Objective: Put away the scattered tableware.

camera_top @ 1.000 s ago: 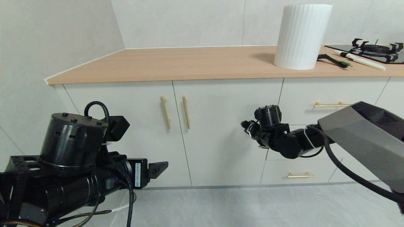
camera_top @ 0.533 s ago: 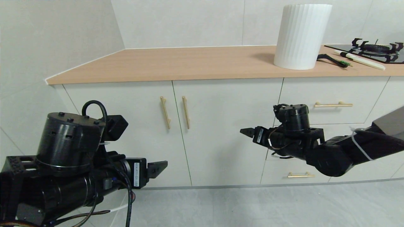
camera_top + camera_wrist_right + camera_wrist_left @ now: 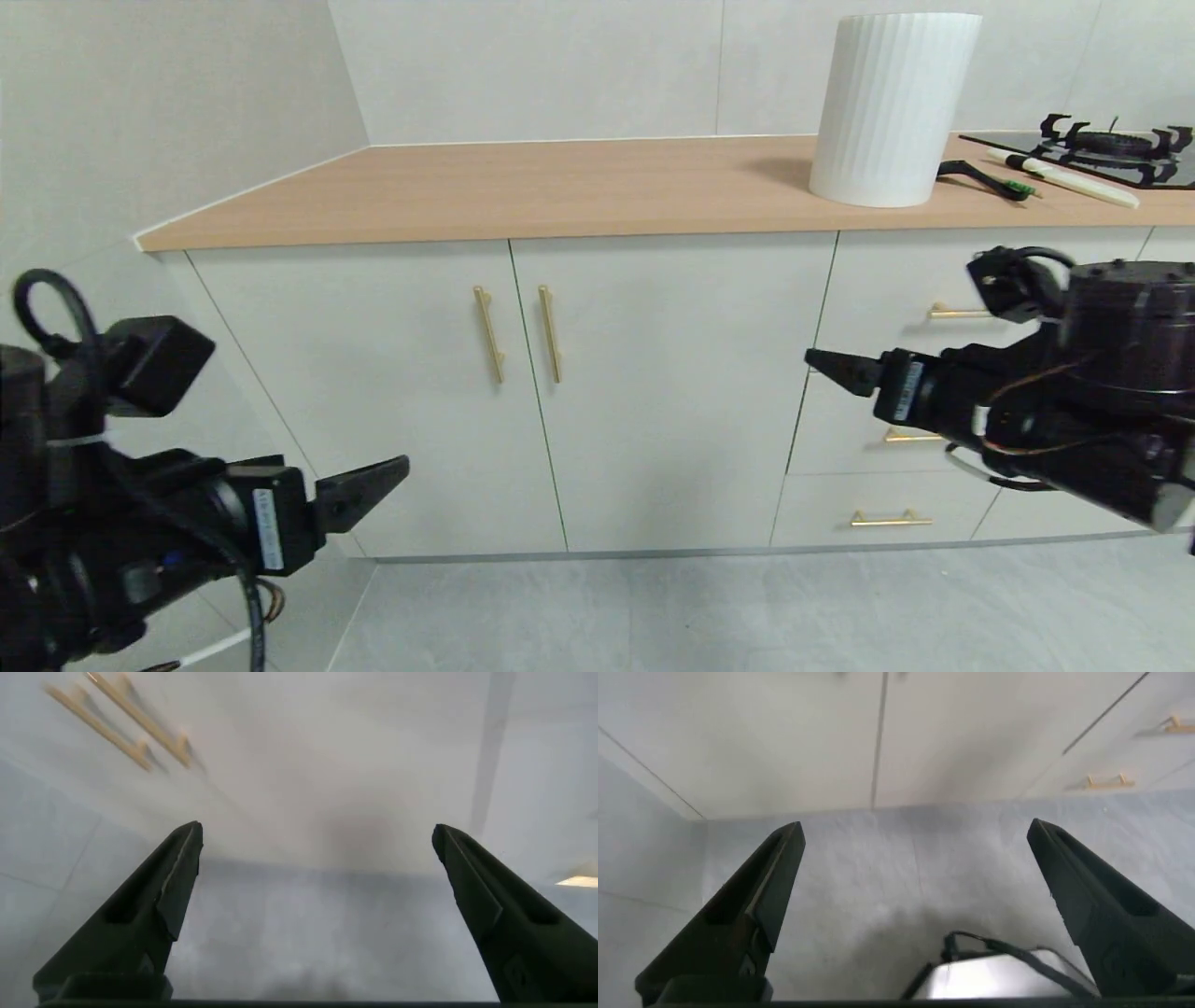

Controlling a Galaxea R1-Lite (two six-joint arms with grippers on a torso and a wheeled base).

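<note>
Wooden table (image 3: 560, 191), upper right: white utensil (image 3: 1074, 180) lying flat, long axis slanting down-right; left hand (image 3: 915, 840), right hand (image 3: 318, 835) wide open, empty.

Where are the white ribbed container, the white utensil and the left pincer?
white ribbed container (image 3: 892, 107), head view, middle of its ribbed wall.
white utensil (image 3: 1069, 177), head view, middle of its length.
left pincer (image 3: 913, 831), left wrist view, midway between its fingertips.
</note>
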